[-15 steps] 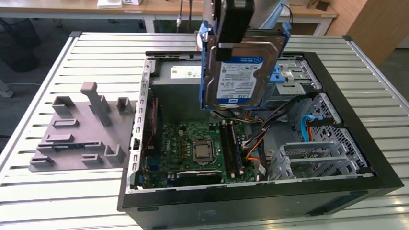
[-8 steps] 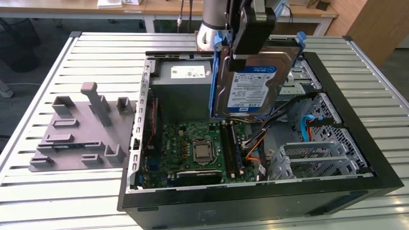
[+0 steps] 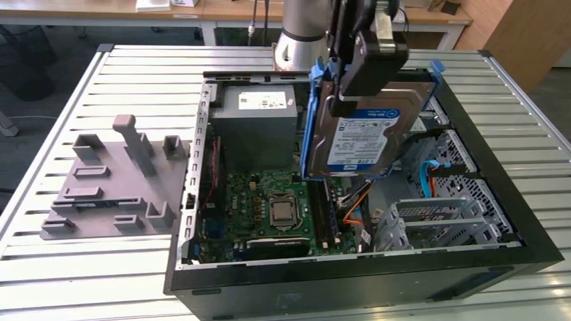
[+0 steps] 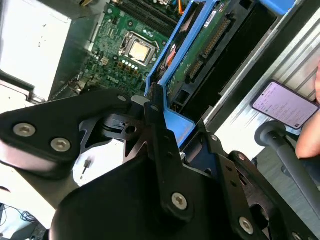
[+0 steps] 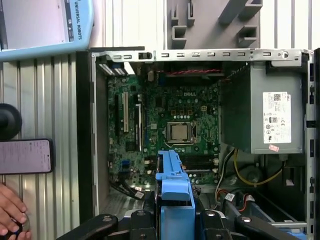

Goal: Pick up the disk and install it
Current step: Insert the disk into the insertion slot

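Observation:
The disk (image 3: 368, 137) is a silver drive with a white-and-blue label in a blue plastic bracket. It hangs nearly upright above the open computer case (image 3: 499, 257), over the gap between the motherboard and the drive cage. My gripper (image 3: 346, 99) comes down from above and is shut on its upper edge. In the second wrist view the disk's green underside (image 4: 202, 47) and blue bracket run away from the black fingers (image 4: 154, 112). The first wrist view has the bracket's blue edge (image 5: 174, 197) clamped between the finger links.
Inside the case are the grey power supply (image 3: 254, 124), the motherboard (image 3: 272, 207) and the grey drive cage (image 3: 442, 224). A grey plastic fixture (image 3: 116, 180) lies on the slatted table at the exterior view's left. A person's hand (image 5: 10, 212) and a phone (image 5: 25, 156) are beside the case.

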`<state>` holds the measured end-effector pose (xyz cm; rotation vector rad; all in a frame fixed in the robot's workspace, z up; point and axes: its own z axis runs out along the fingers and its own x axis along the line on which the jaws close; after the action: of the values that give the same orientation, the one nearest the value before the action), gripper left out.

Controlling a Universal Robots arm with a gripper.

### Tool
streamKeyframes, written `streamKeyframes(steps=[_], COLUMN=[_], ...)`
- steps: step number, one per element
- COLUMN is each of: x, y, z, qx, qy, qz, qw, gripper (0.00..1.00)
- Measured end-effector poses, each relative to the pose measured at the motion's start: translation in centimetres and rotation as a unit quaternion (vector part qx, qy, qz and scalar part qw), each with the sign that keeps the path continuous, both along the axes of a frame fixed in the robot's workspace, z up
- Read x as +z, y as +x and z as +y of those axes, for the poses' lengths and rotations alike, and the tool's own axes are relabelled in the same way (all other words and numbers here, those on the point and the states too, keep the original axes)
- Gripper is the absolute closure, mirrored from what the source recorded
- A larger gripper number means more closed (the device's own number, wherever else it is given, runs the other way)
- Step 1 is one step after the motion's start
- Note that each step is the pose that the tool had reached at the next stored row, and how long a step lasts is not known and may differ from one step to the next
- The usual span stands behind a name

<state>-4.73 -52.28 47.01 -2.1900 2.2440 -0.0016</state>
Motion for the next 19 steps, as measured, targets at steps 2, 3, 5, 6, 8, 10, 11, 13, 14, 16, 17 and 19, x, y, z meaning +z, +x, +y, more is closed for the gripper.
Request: streamKeyframes(steps=[2, 3, 5, 6, 8, 10, 11, 13, 14, 16, 17, 19], x=[-0.06, -0.07, -0.17, -0.23, -0.33, -0.44, -0.5, -0.59, -0.62, -0.7, -0.74, -0.85], y=[0.8, 1.11, 1.33, 1.38, 1.46, 1.55, 1.62, 1.95, 2.21, 2.91, 3.3, 3.83], z=[-0.13, -0.24, -0.64, -0.91, -1.48, -2.09, -2.36, -2.74, -2.87, -3.06, -3.14, -3.37], qx=[0.0, 0.0, 0.0, 0.0, 0.0, 0.0, 0.0, 0.0, 0.0, 0.0, 0.0, 0.0], qy=[0.0001, -0.0001, -0.0001, 0.0, 0.0, -0.0001, 0.0, 0.0, -0.0001, -0.0001, -0.0001, 0.0], qz=[0.0, 0.0, 0.0, 0.0, 0.0, 0.0, 0.0, 0.0, 0.0, 0.0, 0.0, 0.0], qw=[1.0, 1.0, 1.0, 1.0, 1.0, 1.0, 1.0, 1.0, 1.0, 1.0, 1.0, 1.0], gripper=[0.64, 0.64, 0.64, 0.64, 0.64, 0.64, 0.64, 0.64, 0.64, 0.64, 0.64, 0.64])
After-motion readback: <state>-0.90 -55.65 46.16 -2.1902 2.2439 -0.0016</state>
